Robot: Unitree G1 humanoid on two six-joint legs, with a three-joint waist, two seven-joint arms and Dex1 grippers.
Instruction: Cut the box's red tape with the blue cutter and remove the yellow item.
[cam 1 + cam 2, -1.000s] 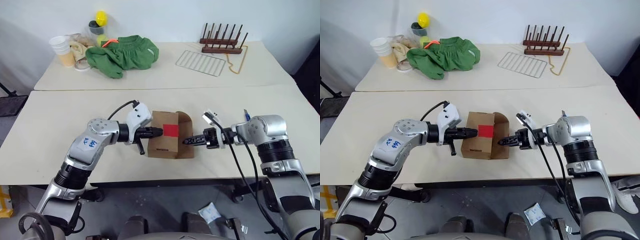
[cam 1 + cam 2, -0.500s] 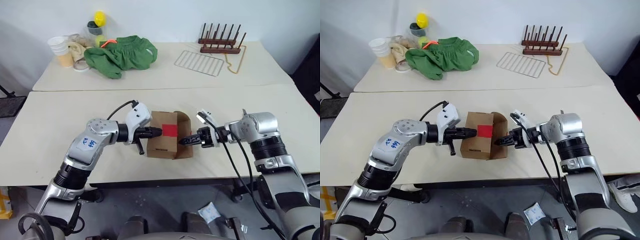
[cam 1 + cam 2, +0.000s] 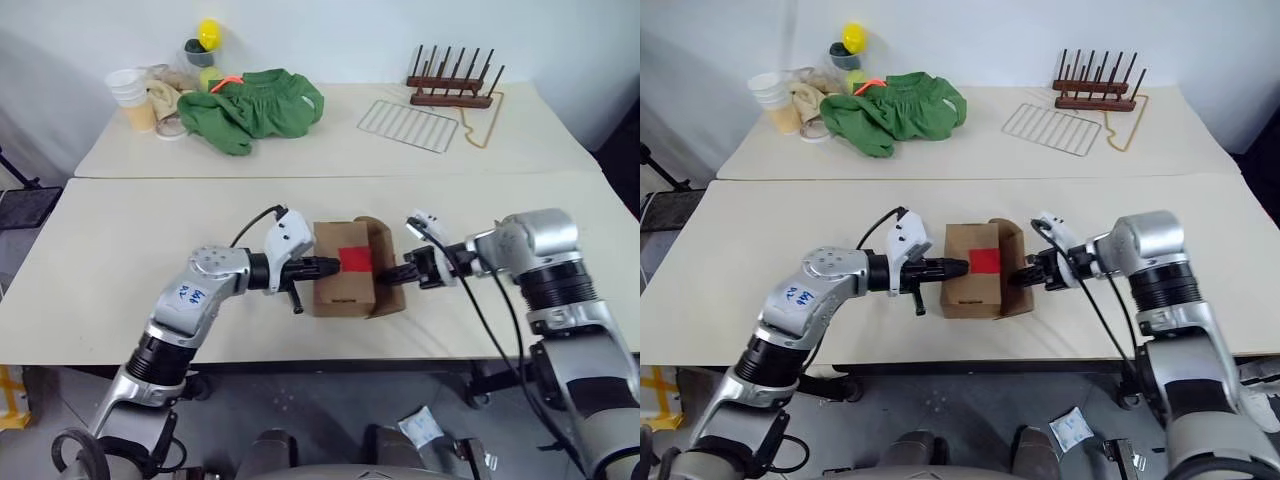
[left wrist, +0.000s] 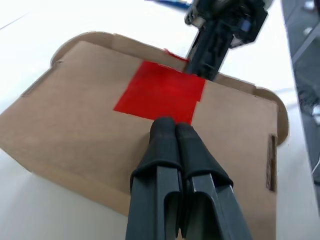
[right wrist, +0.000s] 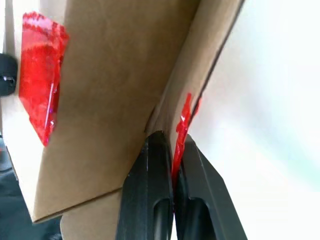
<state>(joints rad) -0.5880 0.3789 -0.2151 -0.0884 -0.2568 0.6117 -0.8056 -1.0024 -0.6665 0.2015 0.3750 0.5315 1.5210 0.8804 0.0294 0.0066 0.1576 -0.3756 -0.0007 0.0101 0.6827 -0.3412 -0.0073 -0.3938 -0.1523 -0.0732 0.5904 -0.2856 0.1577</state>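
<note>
The box (image 3: 345, 266) sits in the middle of the frame on the near pale worktop (image 3: 120, 260). It is small, brown cardboard with flat sides and a rounded flap sticking up on its right side. The red tape (image 3: 355, 260) is a shiny square patch on top of the box.

The left end effector (image 3: 326, 265) comes in from the left. Its two black fingers are pressed tight together, and the tips rest on the box top right at the near edge of the red tape.

The right end effector (image 3: 391, 278) comes in from the right, at the raised flap. Its fingers (image 5: 152, 165) are closed on a thin strip of red tape (image 5: 182, 131) that runs along the flap's edge. It may be pinching the flap edge too, but that is hard to tell.

On the far worktop (image 3: 330, 140) lie a crumpled green cloth (image 3: 262, 106), a wire rack (image 3: 410, 125), a wooden peg stand (image 3: 452, 82), some paper cups (image 3: 132, 94) and a smooth yellow ball-shaped thing (image 3: 208, 34).
</note>
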